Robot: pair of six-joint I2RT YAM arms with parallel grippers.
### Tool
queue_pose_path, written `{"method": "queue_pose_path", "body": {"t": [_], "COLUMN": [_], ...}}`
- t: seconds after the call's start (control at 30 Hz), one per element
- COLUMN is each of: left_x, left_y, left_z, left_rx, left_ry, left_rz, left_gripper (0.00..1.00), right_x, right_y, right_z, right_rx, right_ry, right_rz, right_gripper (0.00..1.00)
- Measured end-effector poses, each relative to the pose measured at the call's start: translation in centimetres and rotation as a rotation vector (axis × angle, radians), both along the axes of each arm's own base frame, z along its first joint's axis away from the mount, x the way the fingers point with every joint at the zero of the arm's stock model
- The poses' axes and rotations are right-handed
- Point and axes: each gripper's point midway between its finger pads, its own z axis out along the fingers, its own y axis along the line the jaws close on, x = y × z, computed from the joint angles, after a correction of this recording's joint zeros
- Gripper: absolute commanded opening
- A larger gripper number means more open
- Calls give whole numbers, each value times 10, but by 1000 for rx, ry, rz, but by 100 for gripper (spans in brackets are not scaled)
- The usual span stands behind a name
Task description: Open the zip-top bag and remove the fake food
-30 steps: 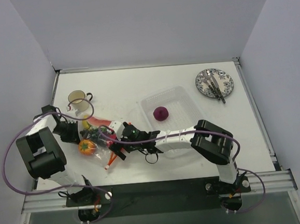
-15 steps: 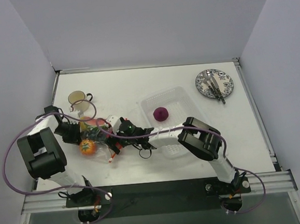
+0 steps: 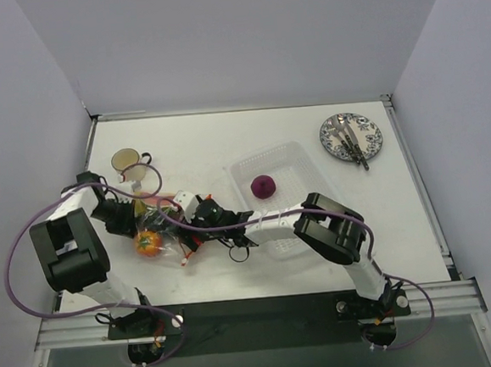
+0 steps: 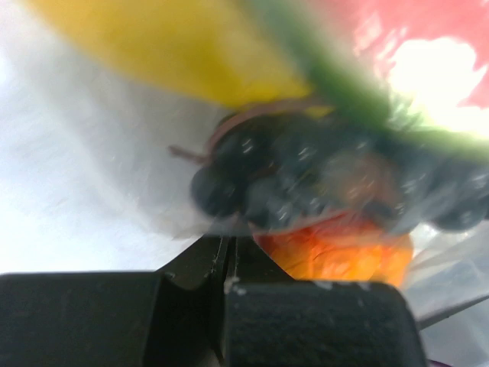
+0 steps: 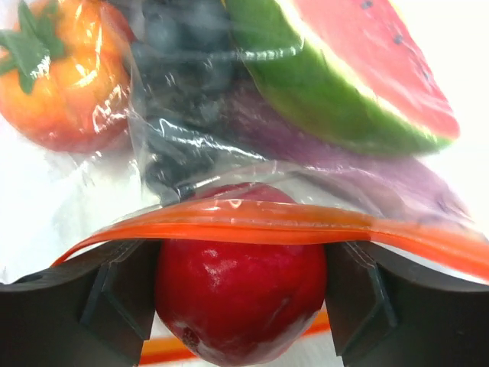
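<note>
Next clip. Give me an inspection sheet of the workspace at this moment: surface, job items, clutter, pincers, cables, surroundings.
Surface: white table, no spills seen.
Job's things: zip-top bag front left, mouth open; watermelon slice, grapes and orange fruit inside; red fruit in the mouth, under the orange zip strip.
Clutter: mug; clear tray holding a purple item; plate with cutlery.
Pincers: left pincer shut, apparently pinching bag film; right pincer closed around the red fruit.
Cables: purple cable loops beside the left arm.
Surroundings: plain grey walls; nothing else seen.
</note>
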Motion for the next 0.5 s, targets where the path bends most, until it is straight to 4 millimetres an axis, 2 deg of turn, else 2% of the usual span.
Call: {"method": "queue_pose_path", "body": {"t": [0.07, 0.2, 0.27, 0.37, 0.47, 0.5], "left_x": [-2, 2, 6, 9, 8, 8], "left_y": [7, 32, 45, 56, 53, 51], "left_z": [2, 11, 16, 20, 20, 20], "left_rx": [-5, 7, 23, 37, 34, 32], "left_ry": [5, -19, -41, -57, -54, -51], "left_rz": [24, 92, 119, 136, 130, 125], "left_gripper": [0, 0, 0, 0, 0, 0], "right_x": [-2, -8, -10, -8, 5, 14], "right_y": [-11, -40, -57, -77, -94, -103], "right_z": [0, 2, 11, 42, 88, 104], "right_rx": [-16, -68, -85, -68, -5, 17], "right_ry": [-9, -26, -43, -91, -162, -190], "right_rz": [-10, -37, -53, -89, -163, -211], "right_gripper": [31, 32, 33, 33, 32, 28]}}
